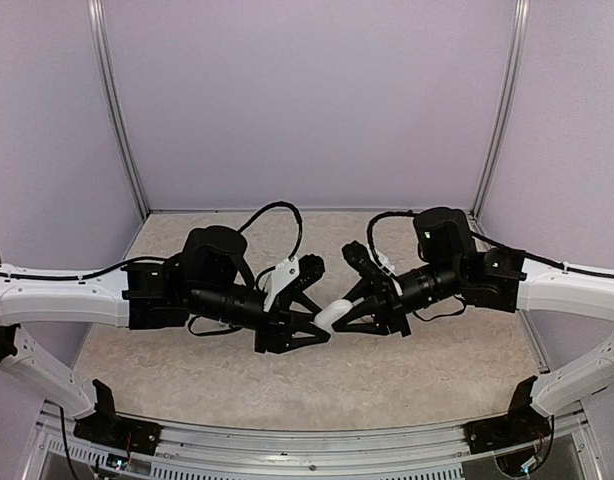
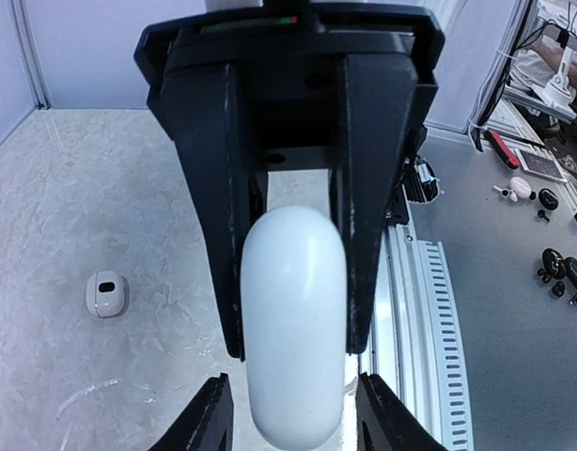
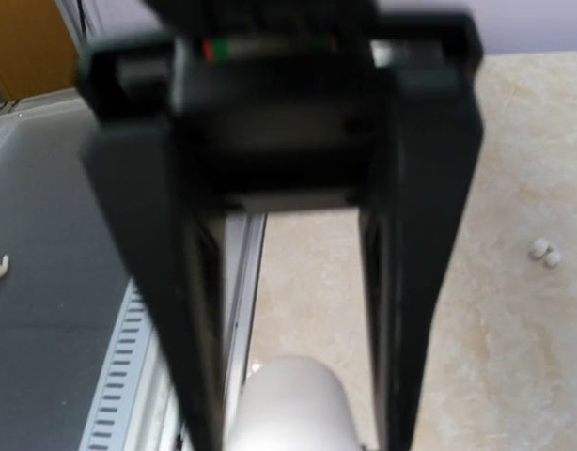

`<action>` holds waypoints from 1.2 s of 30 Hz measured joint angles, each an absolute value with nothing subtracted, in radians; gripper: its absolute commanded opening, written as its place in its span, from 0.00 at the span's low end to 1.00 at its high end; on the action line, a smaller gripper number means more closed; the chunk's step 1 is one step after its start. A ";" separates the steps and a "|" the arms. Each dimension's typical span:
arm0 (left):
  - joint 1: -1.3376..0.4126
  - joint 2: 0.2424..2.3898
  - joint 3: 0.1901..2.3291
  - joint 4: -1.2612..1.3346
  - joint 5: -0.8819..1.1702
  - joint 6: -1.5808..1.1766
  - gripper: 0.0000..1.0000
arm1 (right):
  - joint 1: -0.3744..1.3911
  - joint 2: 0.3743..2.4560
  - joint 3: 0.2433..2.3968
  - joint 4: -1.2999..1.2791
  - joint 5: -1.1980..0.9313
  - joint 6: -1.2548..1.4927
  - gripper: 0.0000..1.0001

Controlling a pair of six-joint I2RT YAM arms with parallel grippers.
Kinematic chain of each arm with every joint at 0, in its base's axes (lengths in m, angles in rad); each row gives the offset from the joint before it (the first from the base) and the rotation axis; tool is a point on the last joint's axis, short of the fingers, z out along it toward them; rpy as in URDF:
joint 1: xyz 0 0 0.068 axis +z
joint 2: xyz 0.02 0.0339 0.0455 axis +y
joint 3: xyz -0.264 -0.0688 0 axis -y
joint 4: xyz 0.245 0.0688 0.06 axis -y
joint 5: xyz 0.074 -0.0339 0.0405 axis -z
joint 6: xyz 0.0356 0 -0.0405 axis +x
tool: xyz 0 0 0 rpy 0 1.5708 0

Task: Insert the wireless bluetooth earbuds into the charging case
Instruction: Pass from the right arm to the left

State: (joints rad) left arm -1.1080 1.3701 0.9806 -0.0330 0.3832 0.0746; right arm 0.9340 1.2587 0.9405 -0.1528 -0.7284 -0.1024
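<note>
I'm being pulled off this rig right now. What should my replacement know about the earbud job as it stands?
left gripper: open, fingers flanking the white oval object without gripping it.
right gripper: shut on the white oval object, held between the two arms.
charging case: on the table, away from both grippers.
earbuds: both lying together on the table.
Done: nothing inserted.
Left: pick up each earbud and seat it in the charging case.
</note>
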 measured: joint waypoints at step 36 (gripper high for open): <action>-1.106 1.395 1.007 -0.020 0.362 0.060 0.10 | 0.934 1.239 0.930 -0.145 -0.688 -0.108 0.35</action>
State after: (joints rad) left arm -1.1061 1.3949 1.0073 -0.0196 0.3618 0.0601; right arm 0.9340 1.2388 0.9298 -0.1452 -0.6880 -0.1078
